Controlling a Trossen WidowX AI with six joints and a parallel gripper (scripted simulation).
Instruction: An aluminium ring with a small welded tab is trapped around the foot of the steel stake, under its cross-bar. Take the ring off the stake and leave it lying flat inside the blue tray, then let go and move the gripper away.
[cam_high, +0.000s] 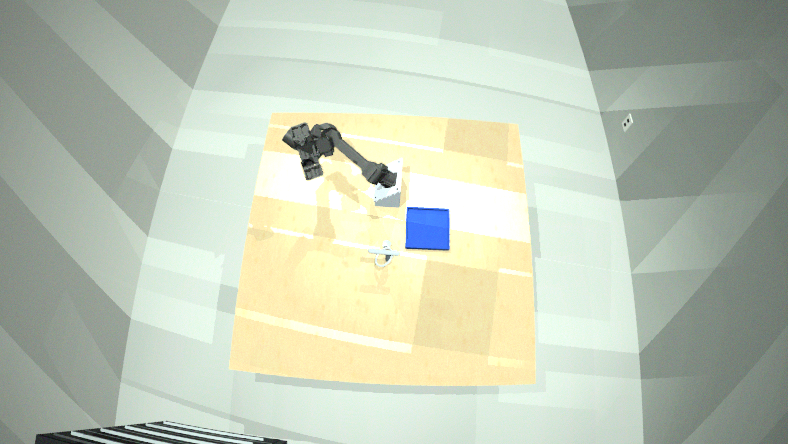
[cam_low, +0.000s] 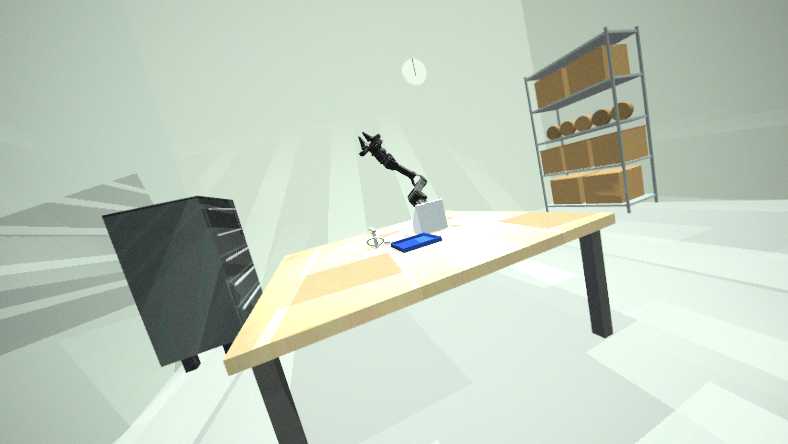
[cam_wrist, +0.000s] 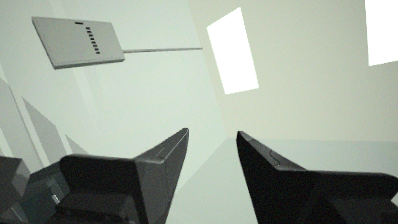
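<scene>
With the ring around the stake, the open, empty tool hangs high towards eleven o'clock, so the approach has yet to really begin, next needing a turn downward before unthreading it towards the tray at two o'clock.

My black tapered gripper fingers are standing apart, pointing toward a pale wall. A grey rectangular slotted panel and two bright white four-sided panels are showing beyond.
</scene>
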